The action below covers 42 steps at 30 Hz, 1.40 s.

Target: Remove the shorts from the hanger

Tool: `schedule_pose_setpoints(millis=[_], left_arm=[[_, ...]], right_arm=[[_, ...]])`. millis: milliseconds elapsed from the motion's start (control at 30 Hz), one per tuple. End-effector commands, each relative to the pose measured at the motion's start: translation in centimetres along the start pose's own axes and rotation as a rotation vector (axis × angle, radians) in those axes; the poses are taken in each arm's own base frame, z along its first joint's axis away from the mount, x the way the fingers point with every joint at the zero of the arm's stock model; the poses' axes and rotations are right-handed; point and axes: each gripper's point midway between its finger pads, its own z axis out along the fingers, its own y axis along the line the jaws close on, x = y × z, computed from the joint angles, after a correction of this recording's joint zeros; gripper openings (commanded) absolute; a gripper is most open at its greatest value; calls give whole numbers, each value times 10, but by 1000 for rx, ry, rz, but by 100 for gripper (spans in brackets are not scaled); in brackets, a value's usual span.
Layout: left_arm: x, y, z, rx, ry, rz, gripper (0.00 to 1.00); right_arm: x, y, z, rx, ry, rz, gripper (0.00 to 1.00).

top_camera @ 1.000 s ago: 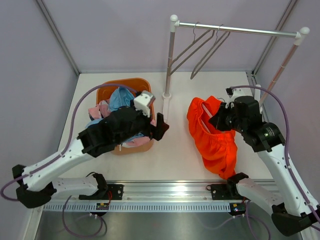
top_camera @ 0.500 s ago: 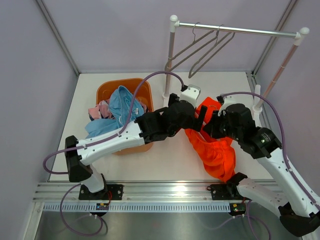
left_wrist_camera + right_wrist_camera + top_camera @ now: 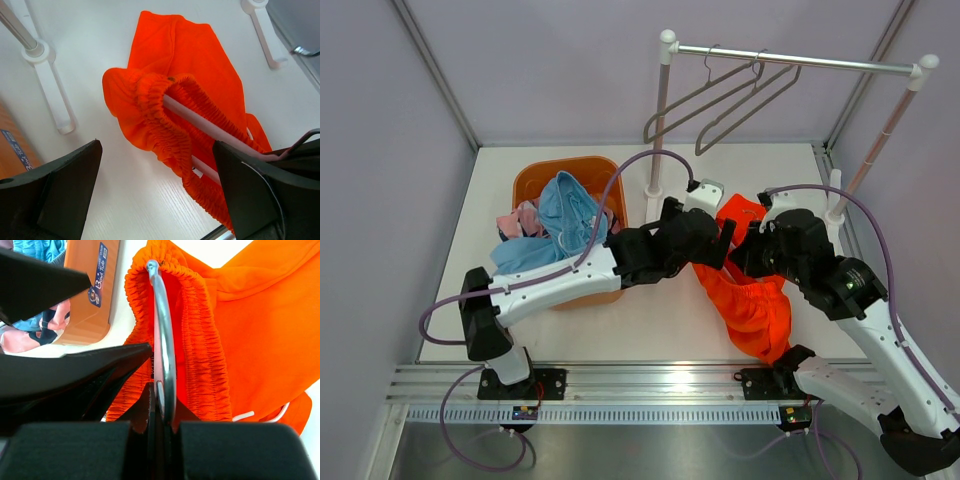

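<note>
The bright orange shorts (image 3: 752, 300) hang above the white table (image 3: 660, 310) between the two arms. They are to the right of the orange basket (image 3: 532, 184), which holds the light blue shorts (image 3: 565, 205) and the pink patterned shorts (image 3: 519, 218). Their gathered elastic waistband is stretched over a silver hanger (image 3: 163, 330) that runs through the opening. The right gripper (image 3: 159, 399) is clamped on that hanger's bar. The left gripper (image 3: 156, 147) hovers spread wide above the waistband, which shows between its fingers.
</note>
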Motion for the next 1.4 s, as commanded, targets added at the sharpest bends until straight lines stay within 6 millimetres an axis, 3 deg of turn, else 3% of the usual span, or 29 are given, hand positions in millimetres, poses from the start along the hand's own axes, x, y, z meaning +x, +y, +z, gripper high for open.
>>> schedule_pose_setpoints(millis=[0, 267, 433, 500, 567, 733, 833, 1167, 1367], left_arm=[[-10, 6, -11, -4, -51, -67, 97], [1, 10, -11, -7, -38, -55, 96], [-15, 3, -6, -1, -66, -34, 87], [-13, 0, 5, -11, -48, -12, 76], [-24, -2, 8, -9, -57, -8, 65], [-28, 0, 25, 3, -39, -11, 20], [-29, 1, 29, 2, -26, -7, 3], [-29, 14, 36, -20, -14, -11, 0], [-38, 46, 74, -92, 5, -29, 0]], right_arm=[[-20, 10, -5, -30, -80, 9, 0], [-22, 13, -3, -40, -79, 15, 0], [-21, 12, -3, -38, -69, 11, 0], [-21, 12, -6, -36, -71, 11, 0], [-24, 12, -11, -35, -83, 10, 0], [-26, 10, -21, -27, -94, 5, 0], [-27, 9, -25, -25, -100, 4, 0], [-28, 14, -31, -51, -101, 3, 0], [-28, 15, -42, -65, -104, -9, 0]])
